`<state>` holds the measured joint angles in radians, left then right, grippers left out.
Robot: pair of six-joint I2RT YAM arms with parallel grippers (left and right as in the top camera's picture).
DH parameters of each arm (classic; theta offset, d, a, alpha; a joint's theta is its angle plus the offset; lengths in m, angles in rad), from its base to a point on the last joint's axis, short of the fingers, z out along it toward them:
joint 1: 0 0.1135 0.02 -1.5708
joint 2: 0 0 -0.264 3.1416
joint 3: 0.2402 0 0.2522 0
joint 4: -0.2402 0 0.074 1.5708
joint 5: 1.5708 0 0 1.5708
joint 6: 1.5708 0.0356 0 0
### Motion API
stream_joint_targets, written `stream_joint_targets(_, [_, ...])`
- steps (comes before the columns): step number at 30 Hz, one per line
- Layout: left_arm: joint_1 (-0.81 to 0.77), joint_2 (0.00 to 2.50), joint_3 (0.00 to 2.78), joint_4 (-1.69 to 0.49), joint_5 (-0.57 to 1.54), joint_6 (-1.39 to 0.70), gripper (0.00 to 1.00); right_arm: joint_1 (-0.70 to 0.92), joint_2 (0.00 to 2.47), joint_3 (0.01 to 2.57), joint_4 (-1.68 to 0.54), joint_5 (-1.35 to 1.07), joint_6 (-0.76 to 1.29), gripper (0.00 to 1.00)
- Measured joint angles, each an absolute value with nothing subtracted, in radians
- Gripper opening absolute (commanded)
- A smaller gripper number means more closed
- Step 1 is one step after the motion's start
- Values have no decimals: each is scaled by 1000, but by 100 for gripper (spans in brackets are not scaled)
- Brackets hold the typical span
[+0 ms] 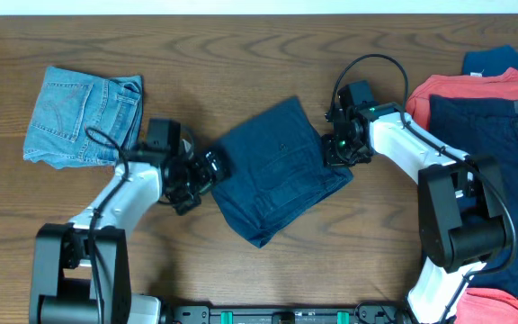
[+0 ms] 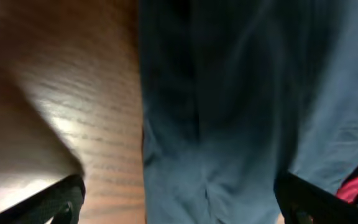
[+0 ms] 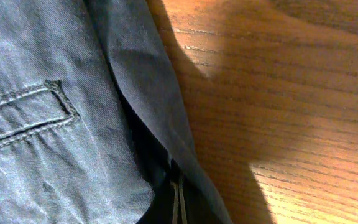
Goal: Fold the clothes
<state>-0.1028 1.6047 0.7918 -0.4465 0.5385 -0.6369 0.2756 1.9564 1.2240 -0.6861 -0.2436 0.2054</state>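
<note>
A dark blue garment [image 1: 277,171] lies folded at the table's middle, with a stitched pocket showing in the right wrist view [image 3: 48,124]. My left gripper [image 1: 207,171] is at its left edge, low over it and open. In the left wrist view its fingers [image 2: 179,208] straddle the cloth [image 2: 241,112] and the bare wood. My right gripper [image 1: 335,148] is at the garment's right edge. Its fingers [image 3: 178,202] are pressed together with the cloth's folded edge over them.
A folded light denim piece [image 1: 84,117] lies at the back left. At the right edge there is a pile of clothes: a red one [image 1: 475,90], a navy one [image 1: 502,153], a blue one [image 1: 502,58] and another red one [image 1: 502,301] at the front.
</note>
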Motion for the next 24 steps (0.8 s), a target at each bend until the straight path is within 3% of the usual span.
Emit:
stream_joint_targets(10, [-167, 1620, 714, -168, 658, -809, 96, 276, 1956, 1224, -686, -242, 205, 1])
stream_joint_targets(12, [-188, 1641, 715, -126, 674, -838, 85, 276, 1956, 1224, -686, -239, 205, 1])
stream_joint_targets(15, [-205, 1674, 719, -114, 688, -861, 51, 275, 1956, 1224, -687, -233, 205, 1])
stream_joint_targets(17, [-206, 1697, 718, -119, 693, -871, 40, 275, 1956, 1224, -690, -229, 205, 1])
stream_joint_targets(24, [-208, 1709, 715, -123, 701, -872, 37, 275, 1928, 1224, -738, -234, 204, 1])
